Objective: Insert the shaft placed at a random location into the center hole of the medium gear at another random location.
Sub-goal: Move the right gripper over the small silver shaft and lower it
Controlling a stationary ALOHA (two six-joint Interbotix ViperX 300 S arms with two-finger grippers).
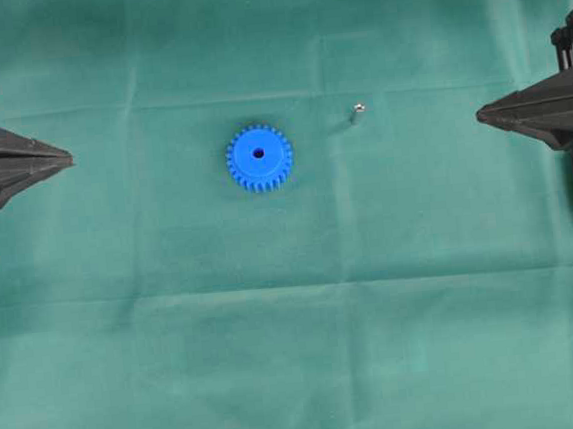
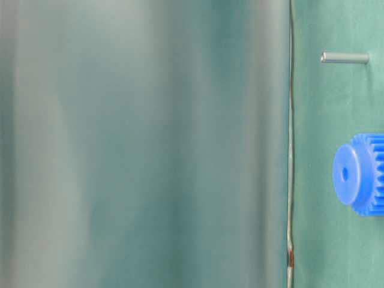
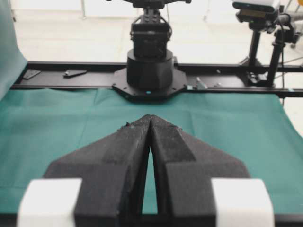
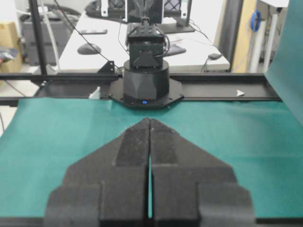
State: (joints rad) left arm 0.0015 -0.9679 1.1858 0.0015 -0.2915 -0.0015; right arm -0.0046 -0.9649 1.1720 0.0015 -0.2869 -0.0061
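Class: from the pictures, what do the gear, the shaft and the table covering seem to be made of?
Gear: likely plastic; uniform bright blue, matte, moulded teeth.
Shaft: probably metal; silver-grey with a light sheen.
Covering: looks like green cloth; matte, with fold creases.

A green cloth (image 1: 299, 354) covers the table; behind stands a white desk (image 4: 90, 52) with cables.

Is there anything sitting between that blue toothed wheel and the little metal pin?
No. In the overhead view, only bare green cloth lies between the medium gear and the shaft.
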